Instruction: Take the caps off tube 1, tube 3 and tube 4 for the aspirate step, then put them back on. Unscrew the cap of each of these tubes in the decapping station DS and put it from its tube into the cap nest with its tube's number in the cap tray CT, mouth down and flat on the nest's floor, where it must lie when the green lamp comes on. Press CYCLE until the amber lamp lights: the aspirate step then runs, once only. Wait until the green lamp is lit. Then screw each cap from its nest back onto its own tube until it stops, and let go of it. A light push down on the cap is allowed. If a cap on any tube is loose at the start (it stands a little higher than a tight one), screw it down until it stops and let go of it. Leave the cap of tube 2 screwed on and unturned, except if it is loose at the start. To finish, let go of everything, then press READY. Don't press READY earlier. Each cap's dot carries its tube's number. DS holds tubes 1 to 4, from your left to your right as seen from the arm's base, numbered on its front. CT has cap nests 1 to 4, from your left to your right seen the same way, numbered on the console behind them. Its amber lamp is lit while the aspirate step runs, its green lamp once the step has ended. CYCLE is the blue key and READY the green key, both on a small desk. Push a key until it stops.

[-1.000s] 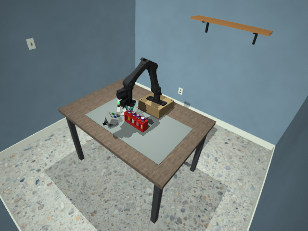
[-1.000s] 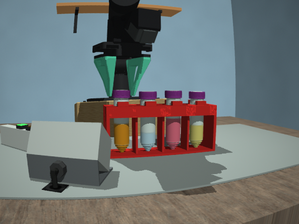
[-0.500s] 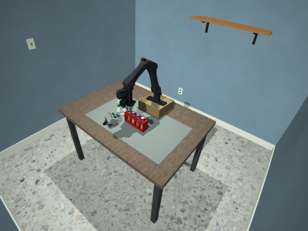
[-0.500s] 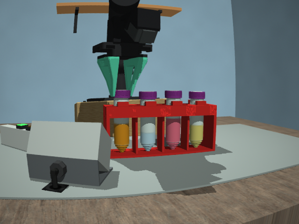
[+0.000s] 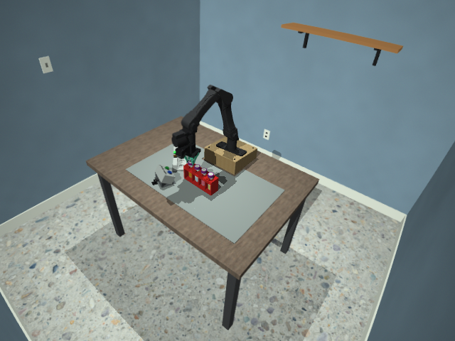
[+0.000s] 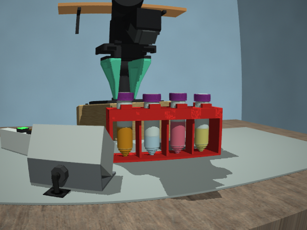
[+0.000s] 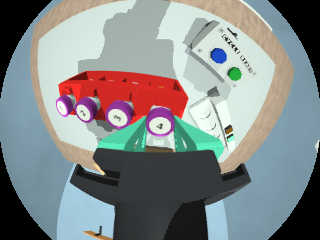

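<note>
The red decapping station [image 6: 163, 113] [image 5: 191, 175] [image 7: 120, 87] holds several tubes, each with a purple cap on. My gripper [image 6: 125, 95] [image 5: 190, 161] [image 7: 160, 119] points straight down and is shut on the cap [image 6: 125, 97] [image 7: 160, 122] of the orange-filled end tube [image 6: 124, 138], the one nearest the key desk. That cap sits on its tube at about the height of the other caps [image 6: 151, 97] [image 6: 177, 96] [image 6: 202, 97]. The white cap tray [image 6: 13, 141] [image 7: 212, 116] lies beyond the desk, and a green light [image 6: 22, 128] glows on it. Its nests are mostly hidden.
The grey key desk [image 6: 66, 145] [image 5: 164, 176] [image 7: 227, 54] stands close beside the station's end, with the blue key [image 7: 218, 56] and the green key [image 7: 235, 74] on top. The arm's cardboard base box [image 6: 91, 113] [image 5: 229, 158] stands right behind the station.
</note>
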You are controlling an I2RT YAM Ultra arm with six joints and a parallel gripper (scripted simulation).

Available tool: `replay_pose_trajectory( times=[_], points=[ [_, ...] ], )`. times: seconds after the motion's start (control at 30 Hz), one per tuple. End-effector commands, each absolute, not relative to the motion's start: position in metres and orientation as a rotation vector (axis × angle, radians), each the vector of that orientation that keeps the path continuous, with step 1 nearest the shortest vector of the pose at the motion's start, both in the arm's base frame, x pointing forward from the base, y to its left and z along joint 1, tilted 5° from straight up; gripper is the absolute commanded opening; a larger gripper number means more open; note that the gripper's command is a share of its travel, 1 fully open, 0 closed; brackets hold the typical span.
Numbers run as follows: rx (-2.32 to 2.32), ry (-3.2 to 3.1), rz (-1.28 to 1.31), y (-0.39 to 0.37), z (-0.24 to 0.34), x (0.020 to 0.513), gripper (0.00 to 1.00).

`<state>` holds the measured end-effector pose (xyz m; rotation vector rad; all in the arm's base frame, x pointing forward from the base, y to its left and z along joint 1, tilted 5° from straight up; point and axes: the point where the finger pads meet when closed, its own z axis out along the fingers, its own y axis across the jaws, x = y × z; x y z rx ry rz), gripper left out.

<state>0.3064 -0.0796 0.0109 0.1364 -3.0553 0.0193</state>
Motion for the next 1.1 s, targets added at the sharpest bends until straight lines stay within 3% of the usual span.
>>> replay_pose_trajectory(
  times=[0.0,0.43,0.87,0.9,1.07],
  points=[
    [-0.017,-3.070,0.029,-0.0802,0.0131,0.3086,0.00],
    [-0.678,-3.000,0.052,-0.0802,0.0128,0.3085,0.00],
    [-0.954,-2.928,0.061,-0.0802,0.0127,0.3085,0.00],
    [-0.954,-2.928,0.061,-0.0802,0.0121,0.3085,0.49],
    [-0.954,-2.928,0.061,-0.0802,0.0121,0.3085,0.49]
  ],
)
